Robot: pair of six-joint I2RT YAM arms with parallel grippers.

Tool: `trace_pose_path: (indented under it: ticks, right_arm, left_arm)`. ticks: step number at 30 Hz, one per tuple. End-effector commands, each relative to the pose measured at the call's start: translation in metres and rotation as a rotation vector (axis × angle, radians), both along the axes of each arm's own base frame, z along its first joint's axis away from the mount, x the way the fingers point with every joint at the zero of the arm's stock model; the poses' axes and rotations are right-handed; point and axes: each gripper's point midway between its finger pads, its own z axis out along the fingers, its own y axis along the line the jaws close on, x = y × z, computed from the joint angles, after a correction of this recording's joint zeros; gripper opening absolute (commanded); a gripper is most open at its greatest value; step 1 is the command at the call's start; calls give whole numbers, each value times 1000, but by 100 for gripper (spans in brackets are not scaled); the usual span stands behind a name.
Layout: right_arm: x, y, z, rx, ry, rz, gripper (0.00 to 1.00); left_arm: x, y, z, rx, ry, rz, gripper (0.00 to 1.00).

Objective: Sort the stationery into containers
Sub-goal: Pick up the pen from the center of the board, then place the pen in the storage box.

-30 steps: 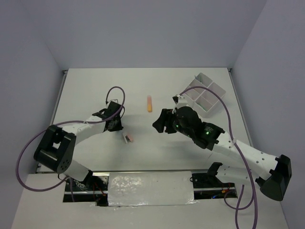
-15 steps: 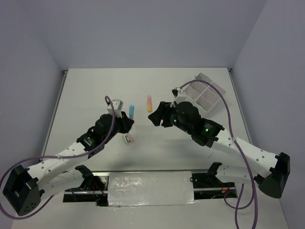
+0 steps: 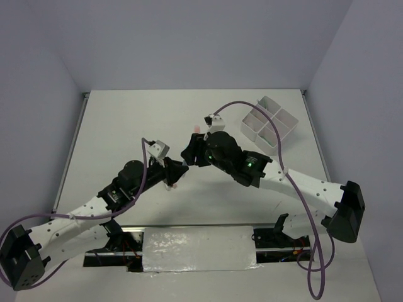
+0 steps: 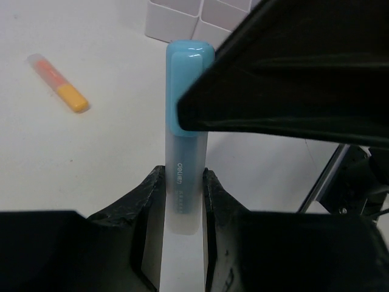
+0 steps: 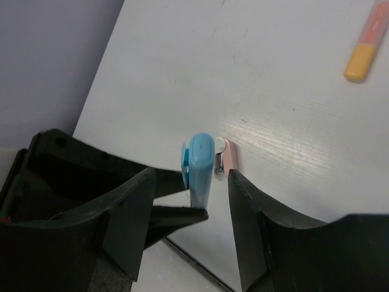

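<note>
Here, the white square four-compartment tray (image 3: 269,123) sits at 2 o'clock; its contents cannot be made out. At centre, the blue-capped translucent highlighter (image 4: 185,121) points its cap toward 12 o'clock in the left wrist view, with the left gripper (image 4: 182,182) pinching its barrel and the right gripper (image 5: 191,175) spread around the cap.

My feed: blue highlighter (image 4: 185,121) w/ cap on, up in the air; orange/pink one (image 4: 58,82) lying flat; tiny pink piece (image 5: 230,156) beneath blue; white 4-compartment tray (image 3: 269,123) far right.
</note>
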Motion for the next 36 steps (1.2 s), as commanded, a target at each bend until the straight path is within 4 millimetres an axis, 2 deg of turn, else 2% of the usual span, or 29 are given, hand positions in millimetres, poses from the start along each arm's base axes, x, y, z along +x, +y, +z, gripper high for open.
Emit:
trace_pose_path:
  ticks: [1,2,4,7,8,9,11,12,13,14,15,16,17,18,19,20,21,23,24,25,26,27,28,29,30,33,34,35,36]
  right_arm:
    - [13,3,28,37,-52,-62,58]
    - [14,2,26,33,-51,-66,51]
    - [13,3,23,33,-49,-60,46]
    - [12,9,18,32,-38,-39,46]
    - [12,12,19,36,-37,-30,43]
    - [11,15,16,34,-32,-20,29]
    - [8,19,17,41,-24,5,16]
    - [7,19,19,51,-26,11,6]
    - [6,21,23,67,-32,21,0]
    - [4,21,18,67,-27,31,0]
    - [2,21,20,77,-30,40,0]
    - [0,24,25,105,-38,63,0]
    - [-2,25,21,112,-33,80,0]
    - [-4,25,27,136,-43,94,0]
    - [-3,22,28,148,-51,90,0]
    - [7,11,24,137,-65,28,0]
    - [23,-8,29,138,-84,-47,0]
    - [49,-42,20,99,-92,-185,0]
    - [78,-81,21,69,-123,-363,0]
    - [93,-105,15,33,-126,-460,0]
    - [109,-133,8,-18,-133,-584,0]
    - [127,-172,4,-61,-127,-712,0]
    - [135,-195,2,-99,-121,-791,0]
    - [142,-212,-2,-130,-122,-861,0]
    - [149,-249,3,-164,-145,-1003,0]
    - [161,-289,15,-163,-205,-1187,0]
    - [169,-305,22,-102,-249,-1249,0]
    - [174,-313,21,-87,-264,-1280,0]
    - [179,-321,23,-64,-283,-1310,0]
  left_arm:
    - [-11,-13,27,-47,-107,-93,0]
    - [-12,-13,25,-48,-108,-95,0]
    - [-14,-13,26,-53,-113,-99,0]
    - [-16,-15,30,-59,-122,-117,0]
    - [-17,-16,30,-59,-121,-125,0]
    - [-17,-16,30,-54,-119,-124,0]
    - [-13,-13,28,-41,-110,-92,0]
    - [-10,-12,27,-33,-104,-77,0]
    - [-7,-10,29,-34,-98,-55,6]
    - [-5,-8,29,-27,-91,-36,11]
    - [-4,-6,27,-18,-82,-26,22]
    - [0,-2,33,-26,-83,9,61]
    - [4,1,34,-27,-71,39,83]
    - [12,10,34,-25,-57,114,98]
    - [15,15,34,-10,-16,150,99]
    - [17,19,35,4,5,184,99]
    - [21,24,29,35,41,222,99]
    - [26,46,22,104,143,357,99]
    - [27,53,14,139,184,403,99]
    - [24,70,10,196,244,482,99]
    - [22,79,9,229,275,520,99]
    - [20,85,4,252,323,562,100]
    - [13,96,8,302,356,589,99]
    - [10,98,10,316,370,590,99]
    - [8,97,18,321,370,575,99]
    - [-5,103,21,364,374,521,99]
    - [-8,106,21,372,367,516,99]
    - [-11,110,26,361,347,507,99]
    - [-15,113,19,386,339,495,99]
